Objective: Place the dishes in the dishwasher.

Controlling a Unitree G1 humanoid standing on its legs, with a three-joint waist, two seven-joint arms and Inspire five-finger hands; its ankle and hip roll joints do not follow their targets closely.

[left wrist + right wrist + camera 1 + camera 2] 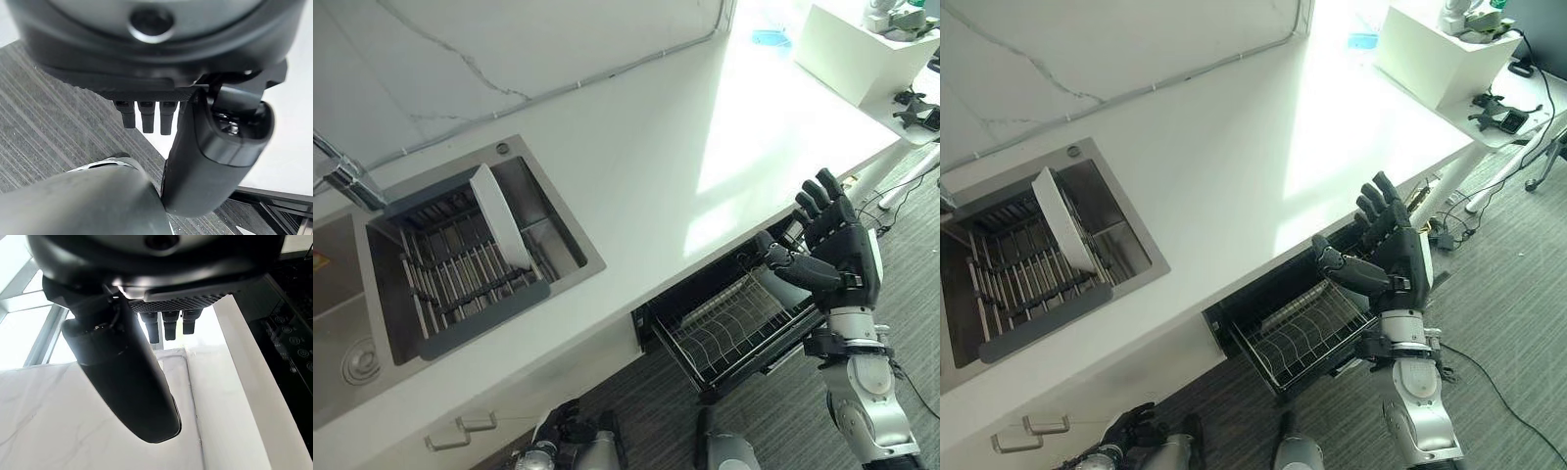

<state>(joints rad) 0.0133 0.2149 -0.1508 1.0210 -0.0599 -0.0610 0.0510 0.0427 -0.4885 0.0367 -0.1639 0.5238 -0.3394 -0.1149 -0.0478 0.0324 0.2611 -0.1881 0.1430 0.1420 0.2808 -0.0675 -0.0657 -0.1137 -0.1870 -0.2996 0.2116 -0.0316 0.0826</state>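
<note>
A white plate [499, 215] stands on edge in the dark dish rack [460, 279] inside the steel sink [563, 211] at the left. Under the white counter [656, 147] the dishwasher drawer is pulled out, and a pale dish shows in its wire basket [734, 328]. My right hand [837, 250] is raised just right of the basket, higher than the counter. Its fingers are straight and hold nothing. My left hand [556, 431] hangs low by the cabinet front, fingers relaxed [146, 117] and holding nothing.
A chrome faucet [347, 176] stands at the sink's back edge. A white box [862, 49] sits at the counter's far right, with a low white table [911, 122] carrying dark items beyond it. Drawer handles [460, 431] show on the cabinet below the sink.
</note>
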